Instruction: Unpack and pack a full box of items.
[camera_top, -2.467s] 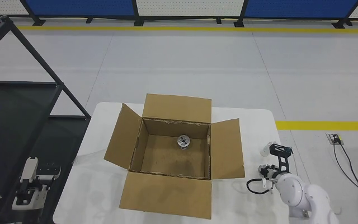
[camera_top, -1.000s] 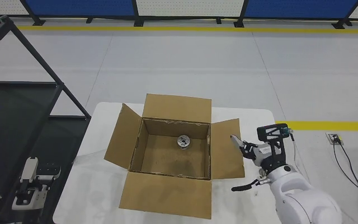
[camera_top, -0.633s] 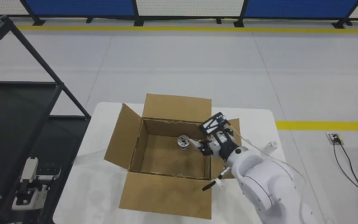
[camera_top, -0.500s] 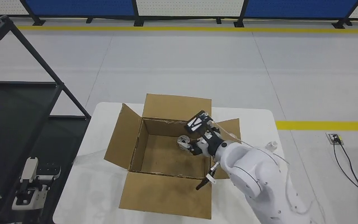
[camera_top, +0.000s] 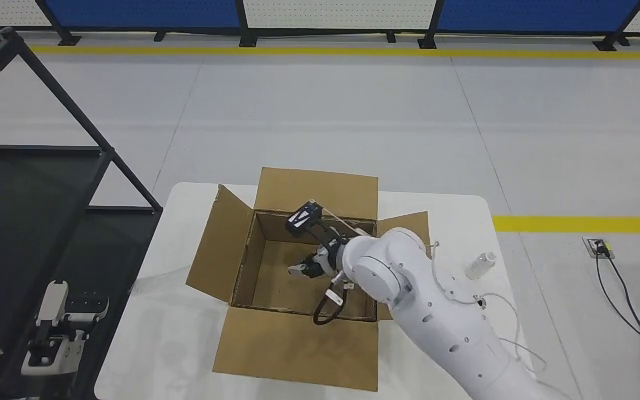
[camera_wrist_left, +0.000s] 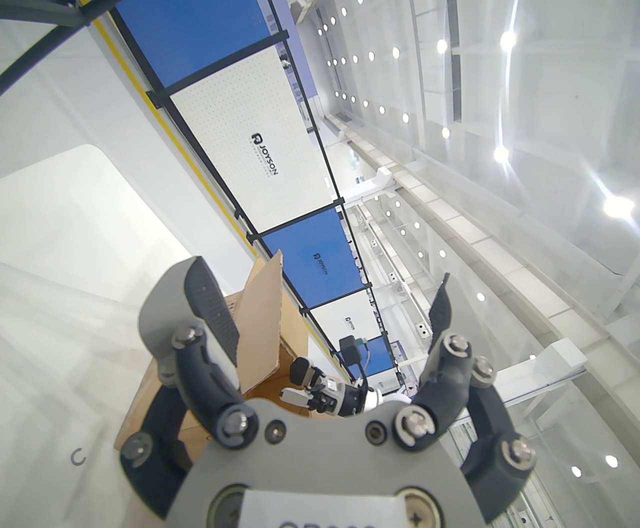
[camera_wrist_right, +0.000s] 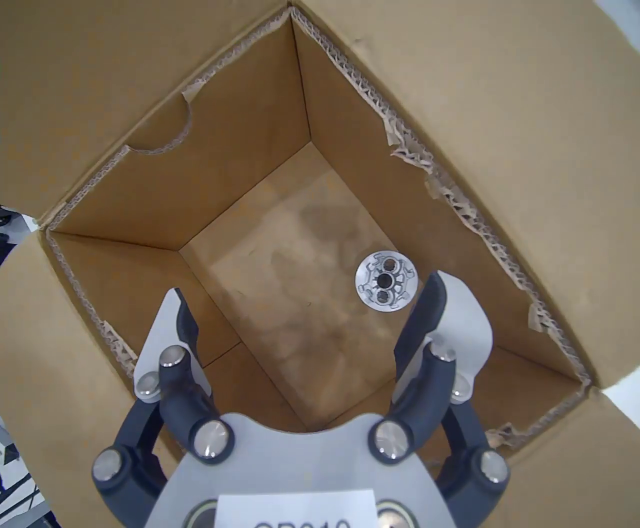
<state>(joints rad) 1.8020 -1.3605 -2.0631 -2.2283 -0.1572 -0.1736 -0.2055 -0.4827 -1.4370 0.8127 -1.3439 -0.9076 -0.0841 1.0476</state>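
One round silver metal disc (camera_wrist_right: 385, 282) lies on the floor of the open brown cardboard box (camera_top: 296, 350) at the centre of my top view. My right gripper (camera_wrist_right: 306, 287) hangs inside its opening, fingers spread. The left gripper (camera_wrist_left: 320, 275) is spread too.

Bright, even light. High above the box (camera_top: 300, 345), ceiling lamps (camera_wrist_left: 502, 152) flare into streaks; the box's inside lies in soft shade.

box (camera_top: 300, 352) 1 | metal disc (camera_wrist_right: 385, 282) 1 | bottle (camera_top: 481, 263) 1 | table (camera_top: 168, 322) 1
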